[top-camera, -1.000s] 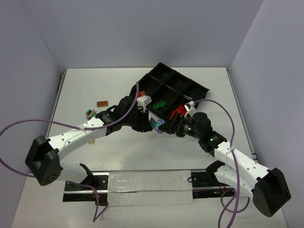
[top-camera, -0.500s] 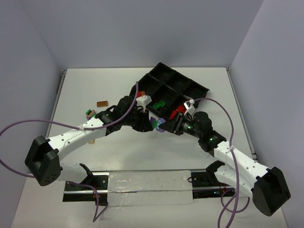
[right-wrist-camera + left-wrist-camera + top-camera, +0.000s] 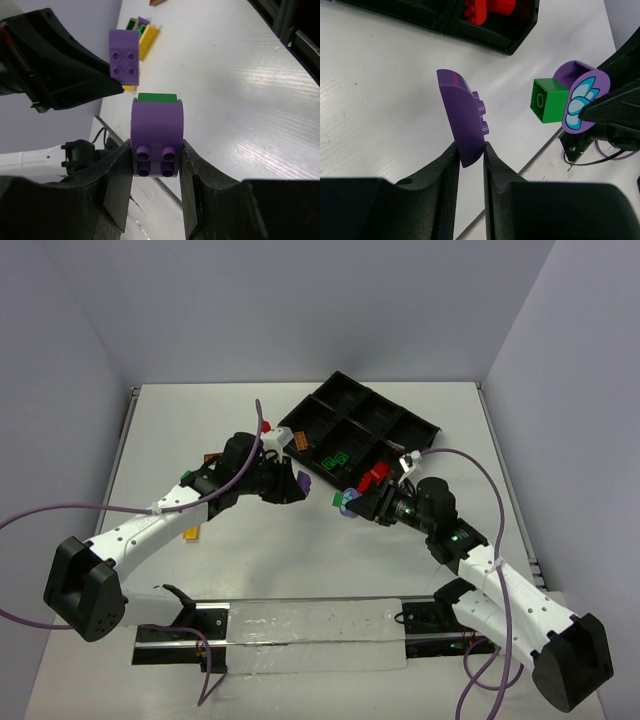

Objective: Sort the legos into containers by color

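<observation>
Your left jaws pinch a purple brick by its edge; right jaws clamp the flower piece, green brick attached, above the counter beside the tray. Probably hard, light, slippery: hold flat sides.
</observation>
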{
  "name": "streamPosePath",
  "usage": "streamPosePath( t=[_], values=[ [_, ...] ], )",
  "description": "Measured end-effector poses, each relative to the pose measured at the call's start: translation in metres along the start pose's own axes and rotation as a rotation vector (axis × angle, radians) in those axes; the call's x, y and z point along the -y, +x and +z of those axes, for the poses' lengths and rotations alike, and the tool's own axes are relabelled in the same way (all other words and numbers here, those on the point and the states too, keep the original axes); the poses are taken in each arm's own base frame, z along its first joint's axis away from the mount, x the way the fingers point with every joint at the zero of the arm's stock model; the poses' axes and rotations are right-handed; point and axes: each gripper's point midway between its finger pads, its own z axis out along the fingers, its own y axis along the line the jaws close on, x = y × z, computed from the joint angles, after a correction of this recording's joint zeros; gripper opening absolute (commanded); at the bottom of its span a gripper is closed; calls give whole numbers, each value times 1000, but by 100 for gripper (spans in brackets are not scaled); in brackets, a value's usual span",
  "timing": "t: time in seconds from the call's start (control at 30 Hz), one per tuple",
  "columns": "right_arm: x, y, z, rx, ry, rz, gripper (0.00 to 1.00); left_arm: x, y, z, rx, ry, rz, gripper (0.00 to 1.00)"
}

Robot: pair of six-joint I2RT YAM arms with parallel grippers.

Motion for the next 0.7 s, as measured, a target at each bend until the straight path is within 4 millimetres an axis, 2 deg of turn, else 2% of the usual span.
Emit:
streamPosePath(
  t=[0.17,0.43,0.53,0.7],
  values=[
    [18,-2,-3,13,109,-9,0,-6,-6,-4,21,-14,-15,0],
    [44,-31,-24,119,346,-74,0,-22,-26,-8,62,-63,-75,0],
    [52,-38,-32,149,419,-95,0,-17,-54,-2,82,-65,-86,0],
    [65,-43,-44,182,503,-108,0,1,-124,19,155,-38,-69,0]
  ],
)
